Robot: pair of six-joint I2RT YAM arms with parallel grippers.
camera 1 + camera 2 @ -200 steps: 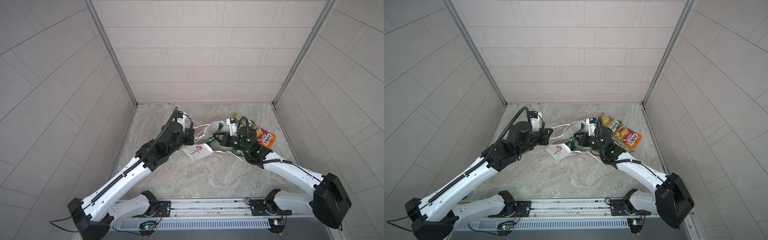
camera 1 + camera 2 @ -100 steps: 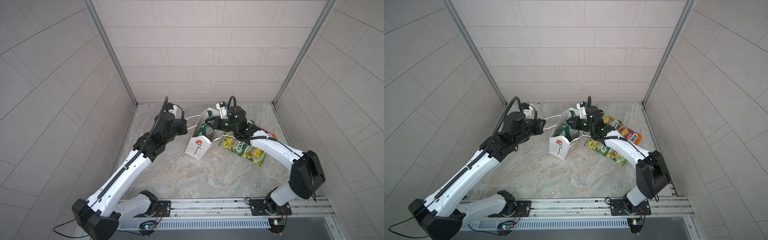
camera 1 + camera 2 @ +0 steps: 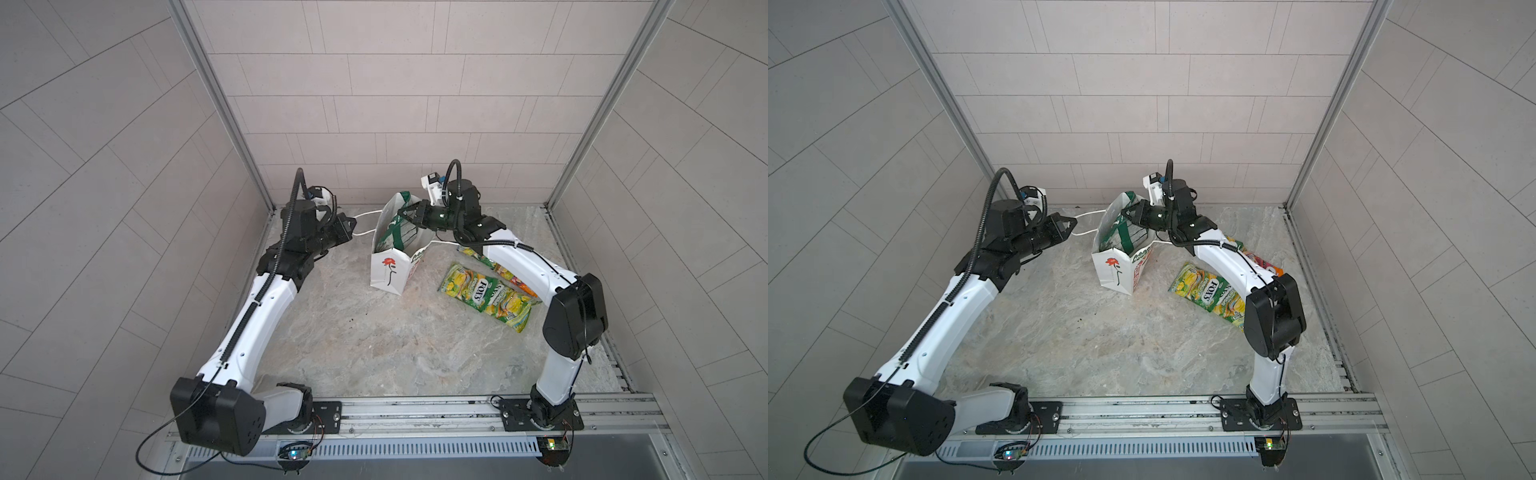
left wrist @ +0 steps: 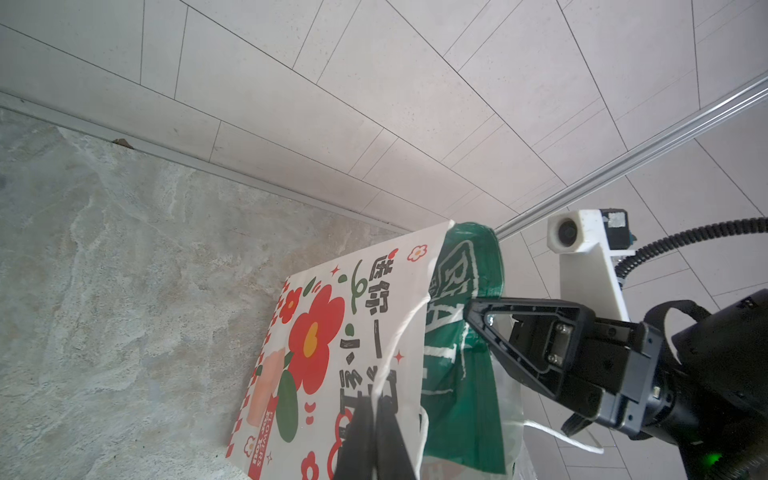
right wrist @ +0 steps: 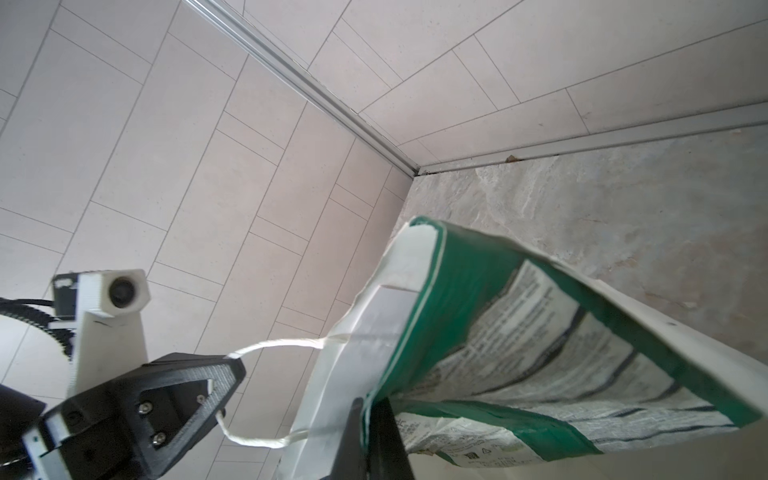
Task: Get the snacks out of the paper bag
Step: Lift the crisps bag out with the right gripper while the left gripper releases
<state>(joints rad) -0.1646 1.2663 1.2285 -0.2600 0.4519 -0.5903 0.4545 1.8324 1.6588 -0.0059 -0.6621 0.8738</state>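
Right claw [image 5: 370, 409] tight on glossy crisp bag [image 5: 540, 332], left claw [image 4: 375, 405] tight on white cord [image 4: 400, 332]

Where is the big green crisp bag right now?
In both top views the crisp bag pokes out of the paper bag, centre rear by the back wall, right gripper shut on its edge.

Your left arm [image 3: 257, 316] stretches fwd from its base, wrist approx level; left gripper [image 3: 352, 226] points twd centre, jaws pinched together; right arm [image 3: 519, 266] bends sharply at elbow, forearm reaching far-left; right gripper [image 3: 402, 212] held above the surface, jaws closed, tips facing left gripper's.
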